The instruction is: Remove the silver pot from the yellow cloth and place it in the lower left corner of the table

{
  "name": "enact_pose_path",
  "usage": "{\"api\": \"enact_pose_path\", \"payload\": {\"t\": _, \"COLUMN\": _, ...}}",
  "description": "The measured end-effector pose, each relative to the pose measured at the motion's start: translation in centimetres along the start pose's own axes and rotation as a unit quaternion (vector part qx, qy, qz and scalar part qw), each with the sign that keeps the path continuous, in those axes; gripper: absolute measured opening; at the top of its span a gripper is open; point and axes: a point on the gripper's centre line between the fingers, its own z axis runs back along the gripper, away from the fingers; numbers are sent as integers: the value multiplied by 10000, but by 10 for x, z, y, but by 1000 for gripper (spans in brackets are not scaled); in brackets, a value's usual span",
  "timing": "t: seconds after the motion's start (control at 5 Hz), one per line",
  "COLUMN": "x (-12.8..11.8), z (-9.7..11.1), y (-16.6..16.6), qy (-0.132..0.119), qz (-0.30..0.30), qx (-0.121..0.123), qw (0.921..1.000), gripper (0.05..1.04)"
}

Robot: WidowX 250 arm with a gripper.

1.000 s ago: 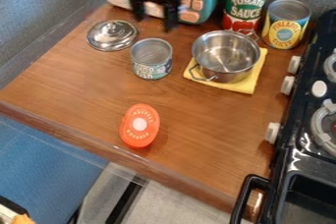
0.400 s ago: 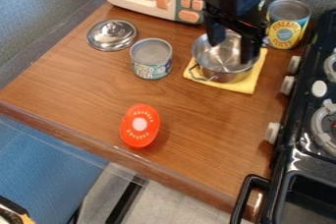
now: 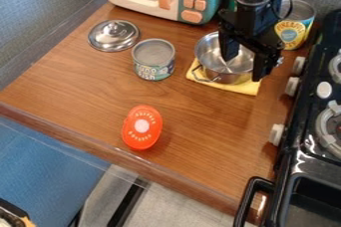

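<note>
The black gripper (image 3: 242, 67) hangs over the right side of the silver pot, its two fingers spread apart. One finger points down over the pot's inside, the other over its right rim; whether either touches the pot I cannot tell. The silver pot (image 3: 214, 62) stands upright on the yellow cloth (image 3: 234, 87), a wire handle at its lower left; its right part is hidden behind the gripper. The wooden table (image 3: 86, 91) bears them, its lower left corner at the left edge of the view.
A pot lid (image 3: 114, 35) and a fish can (image 3: 154, 59) stand left of the pot. An orange-red lidded item (image 3: 142, 127) lies near the front edge. Behind are a toy microwave (image 3: 192, 2) and a pineapple can (image 3: 292, 31). A black stove (image 3: 313, 121) borders the right.
The gripper has come from the top, left of the pot, to over the pot, then a little further right and down. The pot and cloth have not moved.
</note>
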Motion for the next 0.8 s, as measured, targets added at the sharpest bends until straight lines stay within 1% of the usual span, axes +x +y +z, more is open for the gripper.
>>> {"api": "enact_pose_path", "payload": {"t": 0.2, "x": -3, "z": -11, "y": 3, "qy": 134, "qz": 27, "qx": 85, "qw": 9999, "gripper": 964}}
{"api": "enact_pose_path", "payload": {"t": 0.4, "x": -8, "z": -17, "y": 7, "qy": 218, "qz": -43, "qx": 229, "qw": 9995, "gripper": 685}}
{"api": "enact_pose_path", "payload": {"t": 0.6, "x": -13, "z": -27, "y": 5, "qy": 376, "qz": -129, "qx": 230, "qw": 9989, "gripper": 382}}
{"api": "enact_pose_path", "payload": {"t": 0.8, "x": -14, "z": -26, "y": 4, "qy": 406, "qz": -184, "qx": 148, "qw": 9989, "gripper": 180}}
